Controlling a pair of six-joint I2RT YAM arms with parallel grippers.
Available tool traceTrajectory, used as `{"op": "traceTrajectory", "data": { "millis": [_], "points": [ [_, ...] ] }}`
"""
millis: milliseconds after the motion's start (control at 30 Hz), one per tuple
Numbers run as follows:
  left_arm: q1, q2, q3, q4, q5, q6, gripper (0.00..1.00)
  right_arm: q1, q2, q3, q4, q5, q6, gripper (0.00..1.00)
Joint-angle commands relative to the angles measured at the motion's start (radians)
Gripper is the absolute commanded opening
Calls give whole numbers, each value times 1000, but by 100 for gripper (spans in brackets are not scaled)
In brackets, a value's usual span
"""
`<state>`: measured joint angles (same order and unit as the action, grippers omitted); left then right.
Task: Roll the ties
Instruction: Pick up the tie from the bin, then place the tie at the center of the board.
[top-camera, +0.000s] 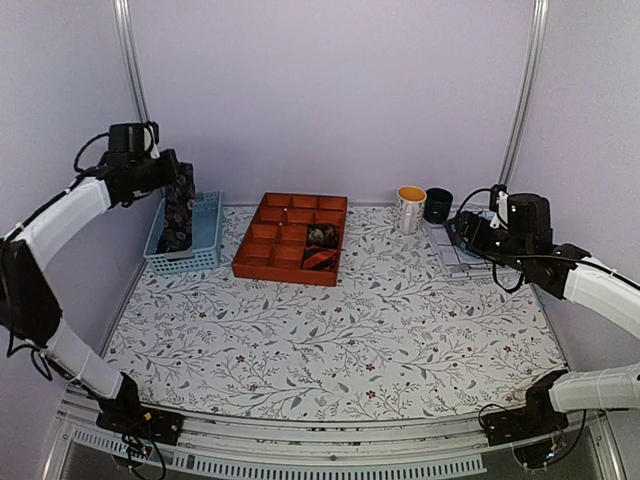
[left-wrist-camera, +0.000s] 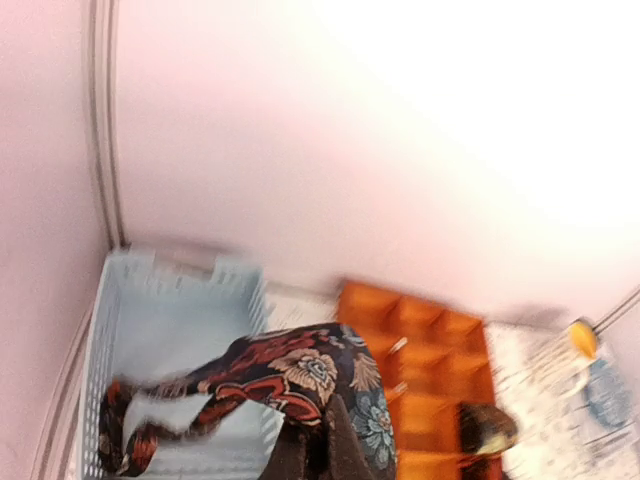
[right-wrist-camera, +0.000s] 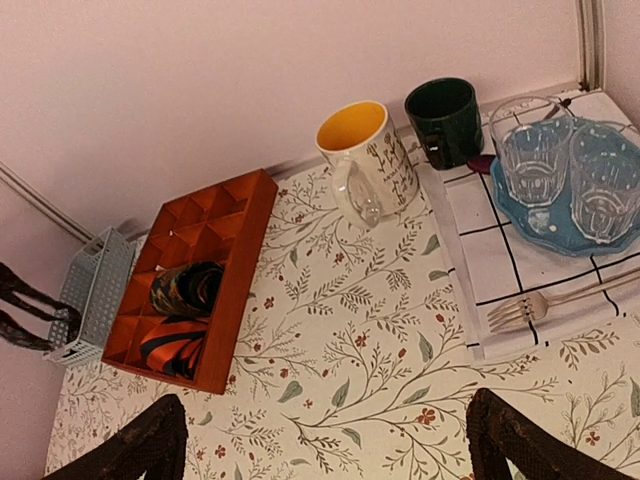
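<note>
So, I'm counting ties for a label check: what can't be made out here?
Left wrist view: blur smears the held patterned tie; bottom edge cuts off the left gripper.
Top view: blue basket hides the tie's lower end.
Right wrist view: left edge crops tie and basket.

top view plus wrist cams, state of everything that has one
left gripper: shut on patterned tie, above the basket
patterned tie: unrolled, hanging into the basket
right gripper: open, empty
dark tie, red-and-black tie: rolled, in tray compartments
mug, green cup: upright
glasses: upright, empty
</note>
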<state>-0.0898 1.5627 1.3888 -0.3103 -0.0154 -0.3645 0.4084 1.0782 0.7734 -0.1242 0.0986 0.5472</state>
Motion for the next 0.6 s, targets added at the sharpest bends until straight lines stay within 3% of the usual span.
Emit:
{"op": "traceTrajectory", "data": {
  "millis": [0, 167, 333, 433, 567],
  "points": [
    [-81, -275, -7, 160, 22, -14, 0, 11, -115, 69, -59, 45, 3, 95],
    [-267, -503, 5, 283, 167, -26, 0, 14, -178, 107, -102, 42, 8, 95],
    [-413, -541, 58, 286, 331, -177, 0, 14, -222, 128, -138, 20, 12, 95],
    [-513, -553, -58, 352, 372, -281, 0, 15, -225, 125, -164, -3, 16, 95],
    [-702, -558, -338, 439, 288, -304, 0, 14, -228, 87, -188, -14, 24, 95]
  ]
}}
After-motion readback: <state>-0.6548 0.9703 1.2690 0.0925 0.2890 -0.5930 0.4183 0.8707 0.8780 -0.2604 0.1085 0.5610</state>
